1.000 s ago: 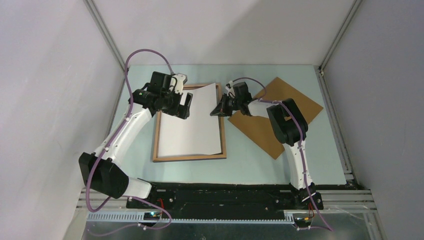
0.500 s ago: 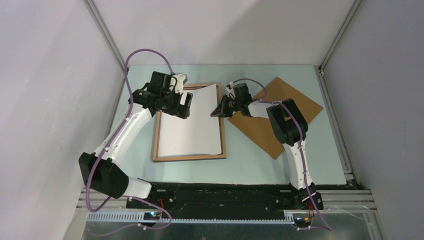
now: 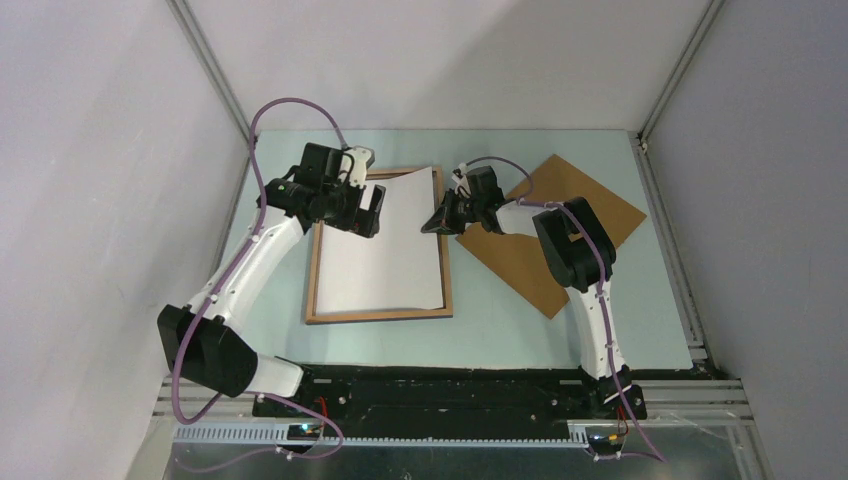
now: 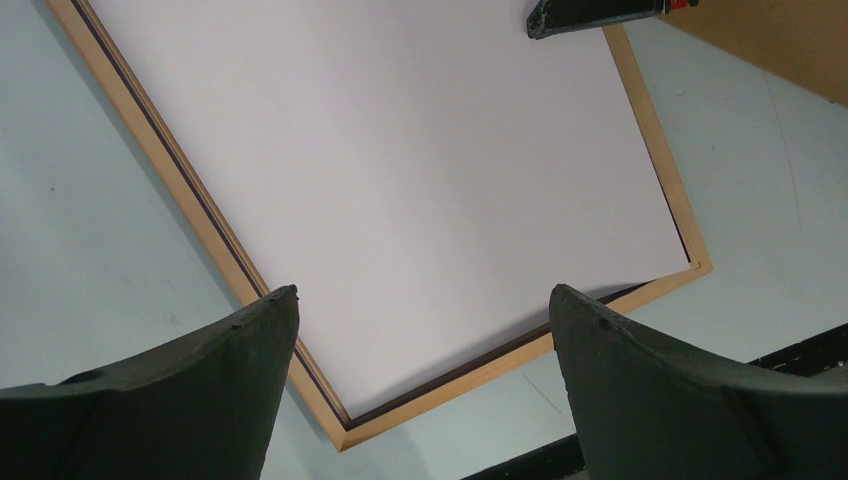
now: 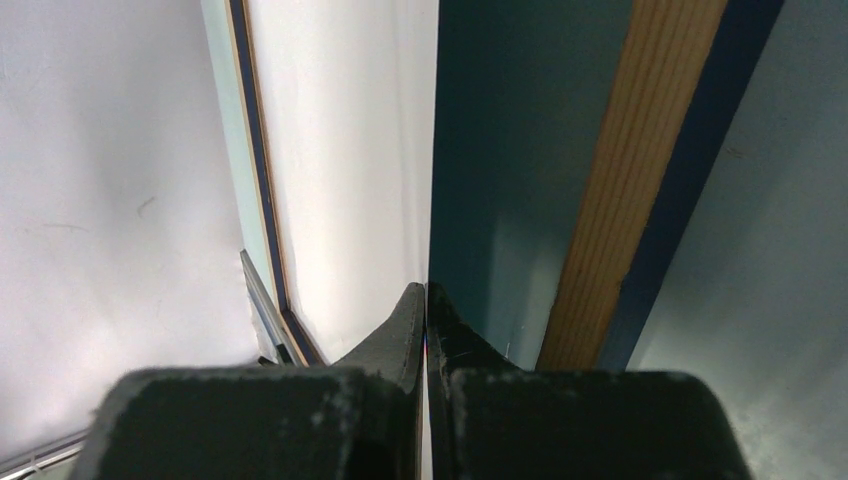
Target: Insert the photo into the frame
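Observation:
The photo (image 3: 385,245) lies white reverse up inside the frame (image 3: 378,316), which rests flat on the table with its wood-brown face up. My right gripper (image 3: 437,222) is shut on the photo's right edge and holds that edge lifted off the rail. In the right wrist view the jaws (image 5: 427,290) pinch the thin sheet, white side (image 5: 340,150) to the left, the shaded table inside the frame to the right, with the frame rail (image 5: 620,180) beyond. My left gripper (image 3: 365,210) hovers open over the photo's far left part, its fingers (image 4: 250,340) apart above the sheet (image 4: 400,170) and the frame corner (image 4: 345,435).
A solid brown backing board (image 3: 600,205) lies at an angle on the table to the right of the frame, partly under my right arm. Grey walls close in on both sides and the back. The black base rail (image 3: 450,385) runs along the near edge.

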